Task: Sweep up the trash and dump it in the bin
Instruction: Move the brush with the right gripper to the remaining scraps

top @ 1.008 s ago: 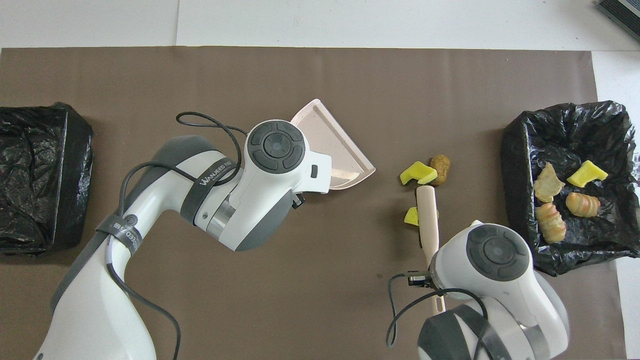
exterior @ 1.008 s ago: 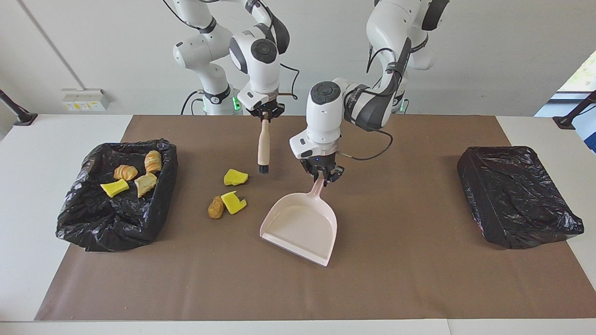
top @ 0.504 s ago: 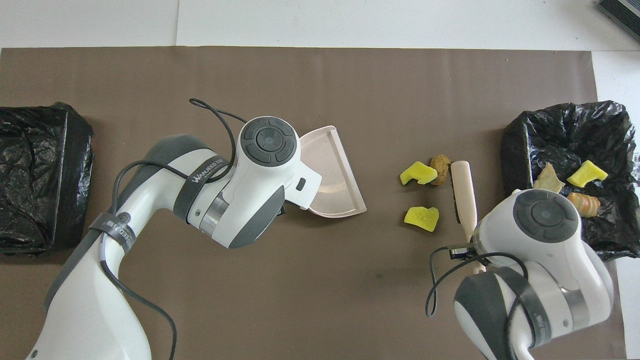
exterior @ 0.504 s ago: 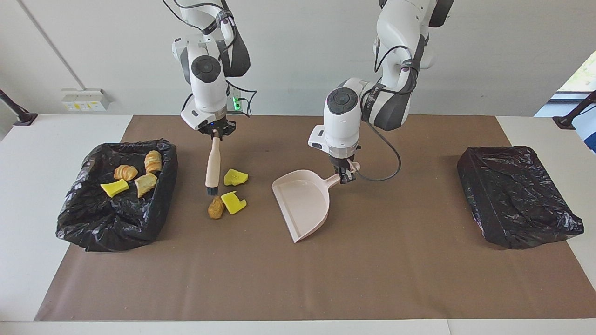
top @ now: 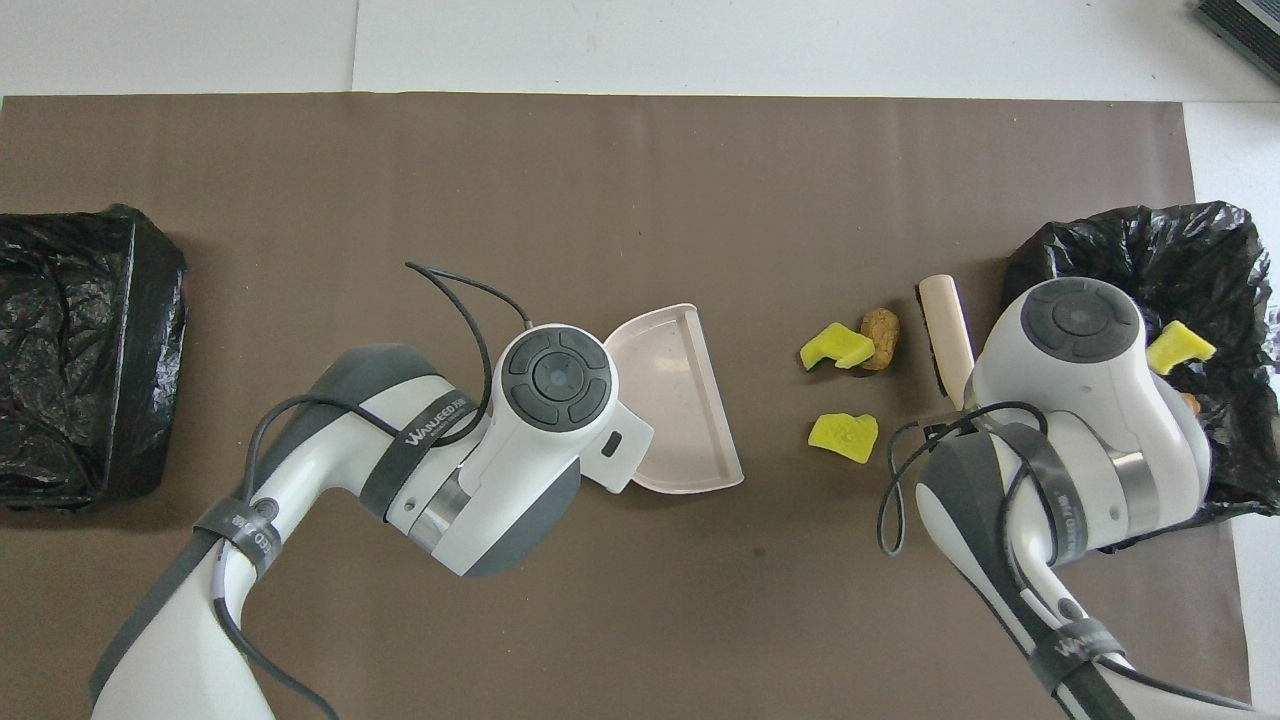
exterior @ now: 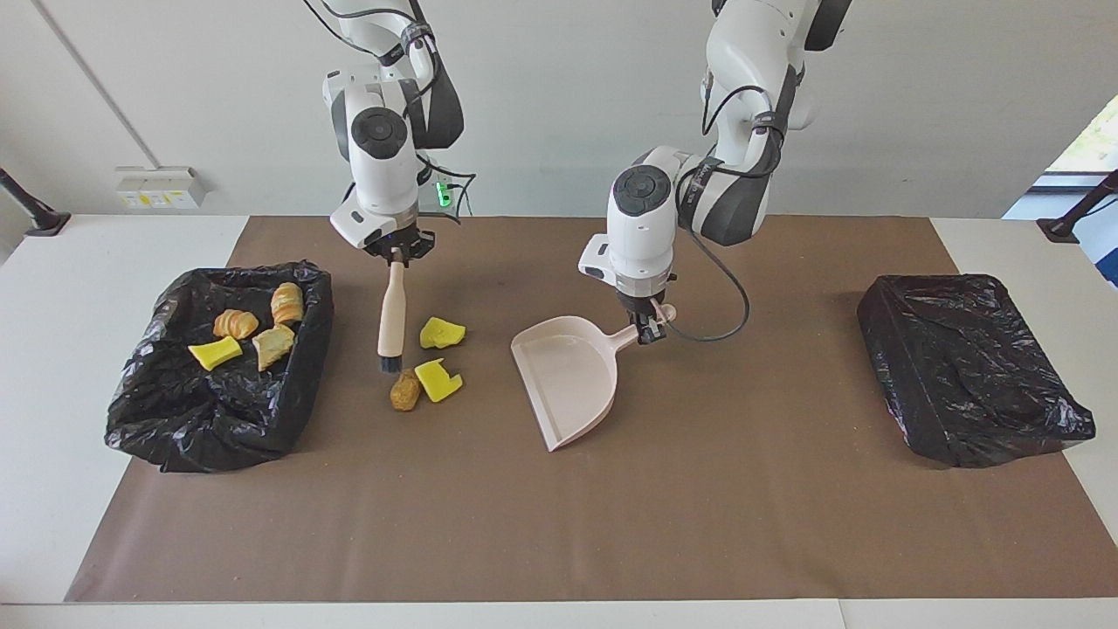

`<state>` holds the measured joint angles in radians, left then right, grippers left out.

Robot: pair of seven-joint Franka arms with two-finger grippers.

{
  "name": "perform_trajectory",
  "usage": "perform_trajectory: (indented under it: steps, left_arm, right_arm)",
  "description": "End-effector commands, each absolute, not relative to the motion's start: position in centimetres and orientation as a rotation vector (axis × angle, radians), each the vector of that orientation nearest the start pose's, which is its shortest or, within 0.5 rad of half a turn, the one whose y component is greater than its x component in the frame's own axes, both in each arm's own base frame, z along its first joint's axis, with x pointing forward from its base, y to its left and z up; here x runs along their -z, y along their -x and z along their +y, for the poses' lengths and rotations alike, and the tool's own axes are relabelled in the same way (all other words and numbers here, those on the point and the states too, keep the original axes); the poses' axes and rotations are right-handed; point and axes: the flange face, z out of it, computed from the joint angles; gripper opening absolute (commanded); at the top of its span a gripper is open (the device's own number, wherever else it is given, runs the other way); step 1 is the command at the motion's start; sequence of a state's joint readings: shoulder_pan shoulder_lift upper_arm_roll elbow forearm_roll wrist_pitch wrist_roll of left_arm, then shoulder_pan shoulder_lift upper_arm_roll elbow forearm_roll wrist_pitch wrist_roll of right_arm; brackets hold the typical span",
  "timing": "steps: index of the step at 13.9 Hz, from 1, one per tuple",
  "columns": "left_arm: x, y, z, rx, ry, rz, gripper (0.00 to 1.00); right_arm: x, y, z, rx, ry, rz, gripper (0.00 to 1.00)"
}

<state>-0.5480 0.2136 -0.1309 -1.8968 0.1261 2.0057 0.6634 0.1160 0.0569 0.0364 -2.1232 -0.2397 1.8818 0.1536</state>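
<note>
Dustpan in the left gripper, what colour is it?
Pale pink dustpan, clearest in the facing view.

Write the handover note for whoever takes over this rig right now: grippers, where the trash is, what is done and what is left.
Right gripper: shut on the brush handle, brush hanging bristles-down beside the loose trash.
Left gripper: shut on the dustpan handle, pan mouth turned toward the trash.
Done: four pieces lie in the open bin at the right arm's end.
Left: two yellow chunks and one brown lump on the mat, between brush and dustpan. Sweep them into the pan, then dump.
The covered bin at the left arm's end holds nothing visible.
</note>
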Motion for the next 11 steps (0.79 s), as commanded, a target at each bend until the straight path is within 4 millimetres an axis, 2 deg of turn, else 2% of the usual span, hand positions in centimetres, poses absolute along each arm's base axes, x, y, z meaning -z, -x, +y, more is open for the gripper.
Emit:
perform_trajectory:
  steps: [1,4,7,11]
  left_arm:
    - [-38.2,-46.0,-35.8,-0.154,2.305,1.992,0.0]
    - [-38.0,-46.3,-35.4,-0.148,2.314,1.983,0.0]
    - [-38.0,-46.4,-35.3,-0.146,2.319,1.978,0.0]
    - [-38.0,-46.5,-35.3,-0.127,2.319,1.98,0.0]
  right_arm:
    - [-35.8,-52.2,6.9,-0.453,3.372,-0.219,0.0]
    - [-34.1,-51.0,9.8,-0.512,3.348,-0.246,0.0]
    - [-31.6,-49.6,14.5,-0.591,3.236,-0.229,0.0]
    - [-31.7,-47.8,19.4,-0.625,3.111,-0.173,0.0]
